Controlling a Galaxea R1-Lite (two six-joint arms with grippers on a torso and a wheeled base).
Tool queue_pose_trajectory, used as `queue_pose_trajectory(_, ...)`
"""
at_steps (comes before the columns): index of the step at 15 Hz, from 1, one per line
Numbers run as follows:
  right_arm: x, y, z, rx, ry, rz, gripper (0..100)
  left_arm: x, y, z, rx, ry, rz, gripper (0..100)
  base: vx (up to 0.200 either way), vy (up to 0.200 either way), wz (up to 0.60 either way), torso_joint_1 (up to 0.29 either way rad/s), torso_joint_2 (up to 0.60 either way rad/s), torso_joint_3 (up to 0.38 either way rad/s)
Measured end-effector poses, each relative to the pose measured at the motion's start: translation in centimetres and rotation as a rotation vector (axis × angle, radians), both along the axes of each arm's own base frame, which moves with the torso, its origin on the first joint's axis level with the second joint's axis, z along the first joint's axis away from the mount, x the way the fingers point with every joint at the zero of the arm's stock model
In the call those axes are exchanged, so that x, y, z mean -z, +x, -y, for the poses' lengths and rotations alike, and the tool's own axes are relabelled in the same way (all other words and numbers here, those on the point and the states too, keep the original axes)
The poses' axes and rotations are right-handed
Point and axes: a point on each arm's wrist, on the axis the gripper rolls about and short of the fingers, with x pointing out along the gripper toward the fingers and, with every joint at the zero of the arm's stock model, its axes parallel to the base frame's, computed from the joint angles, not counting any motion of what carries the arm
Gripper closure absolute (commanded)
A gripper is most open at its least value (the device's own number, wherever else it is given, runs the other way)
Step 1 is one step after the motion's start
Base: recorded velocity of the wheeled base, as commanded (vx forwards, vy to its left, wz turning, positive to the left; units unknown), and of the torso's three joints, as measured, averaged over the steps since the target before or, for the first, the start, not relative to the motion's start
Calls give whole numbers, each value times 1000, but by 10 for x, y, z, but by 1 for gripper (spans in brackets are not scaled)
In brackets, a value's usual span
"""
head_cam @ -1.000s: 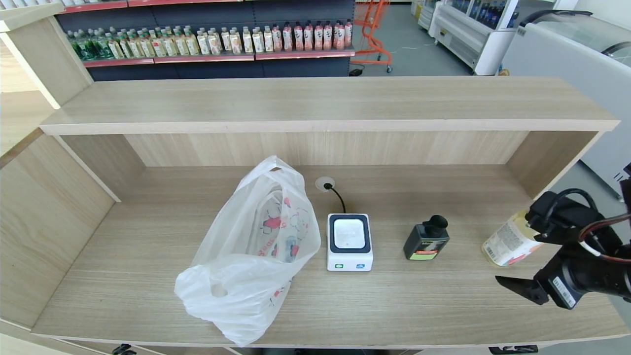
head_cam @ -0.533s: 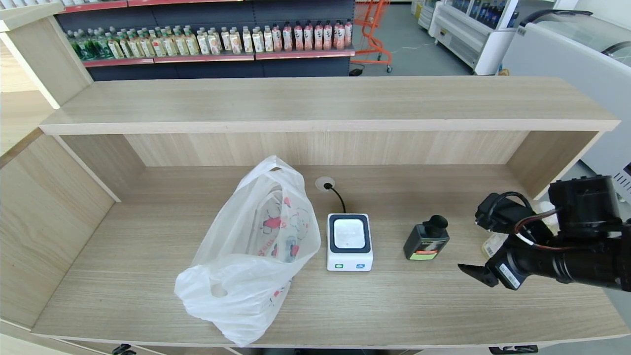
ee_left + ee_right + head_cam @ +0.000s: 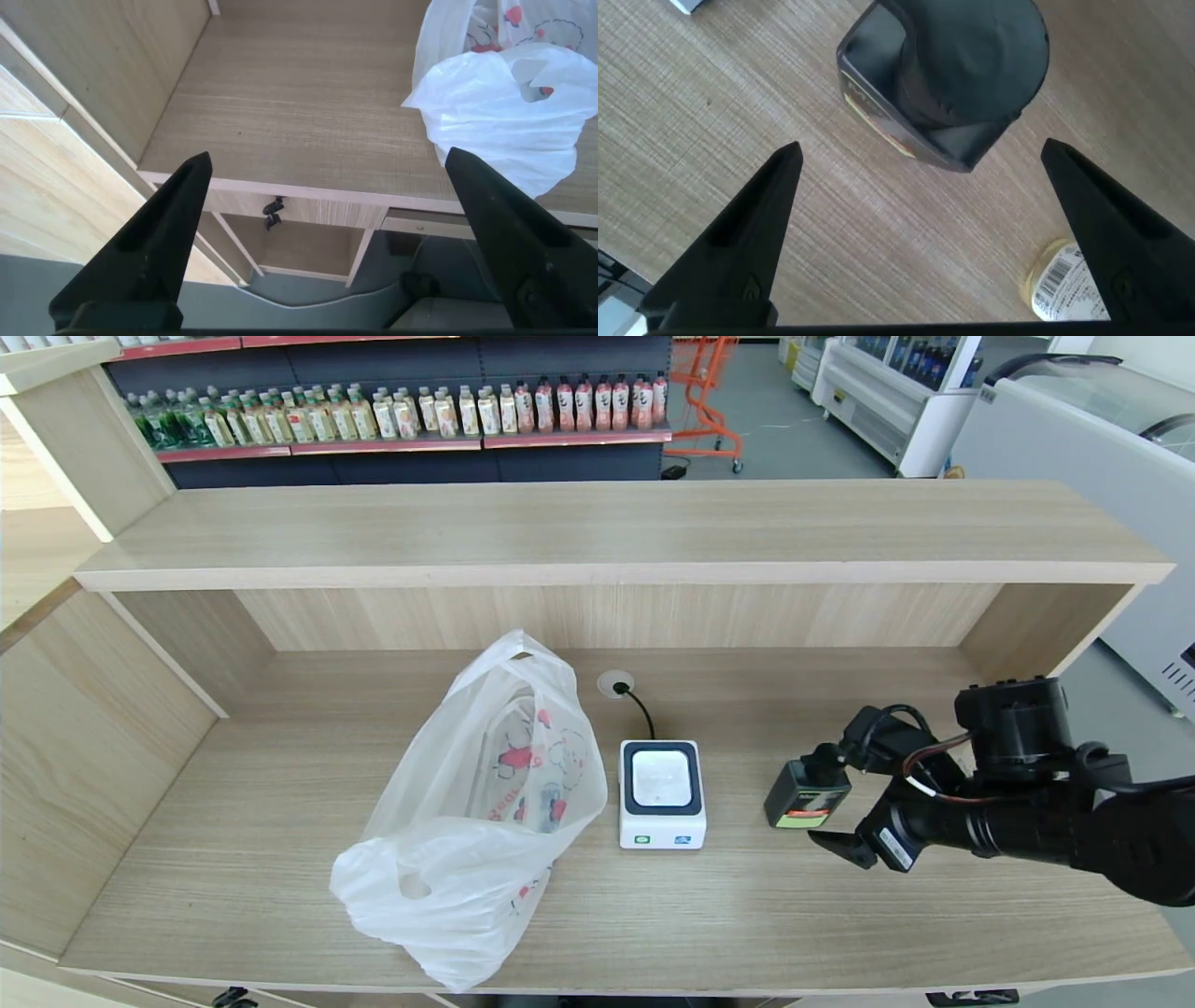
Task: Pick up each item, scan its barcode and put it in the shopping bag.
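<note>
Wood-grain laminate covers the desk [image 3: 280, 775], which has a raised ledge along its far side. A white, half-transparent shopping bag [image 3: 476, 803] with red cartoon print lies slumped left of the desk's middle, its mouth towards the back. Just beside it on the right sits the scanner [image 3: 661, 793], a white box with a dark-framed window facing up and a black cable [image 3: 640, 709] running to a round hole in the desk. Right of the scanner, and well apart from the bag, a dark bottle [image 3: 808, 791] with a broad black cap stands upright. The right tool [image 3: 922, 149] hovers low at that bottle's right side, released and empty. Its fingers are spread wide, the bottle sits in line with the gap between them, and no contact is visible. A pale yellow bottle [image 3: 1062, 280] with a barcode label stands on the desk near the dark one. The left tool [image 3: 329, 157] hangs above the desk's near edge, left of the bag, its fingers likewise parted and grasping nothing.
</note>
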Motion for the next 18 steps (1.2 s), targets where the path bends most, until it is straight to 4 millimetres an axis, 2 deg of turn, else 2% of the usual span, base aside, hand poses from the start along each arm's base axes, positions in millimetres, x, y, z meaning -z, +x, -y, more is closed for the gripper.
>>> queue_pose_trajectory(9,14,31,-15,-31,58,30,0,0,0,0,0,0,0,0,0,0,0,0,0,0)
queue_pose_trajectory(10,14,36,-19,-21,89,45,100,0,0,0,0,0,0,0,0,0,0,0,0,0)
queue_pose_trajectory(15,24,48,-37,-50,118,60,100,0,0,0,0,0,0,0,0,0,0,0,0,0)
queue_pose_trajectory(18,25,42,-40,-62,125,83,100,0,0,0,0,0,0,0,0,0,0,0,0,0)
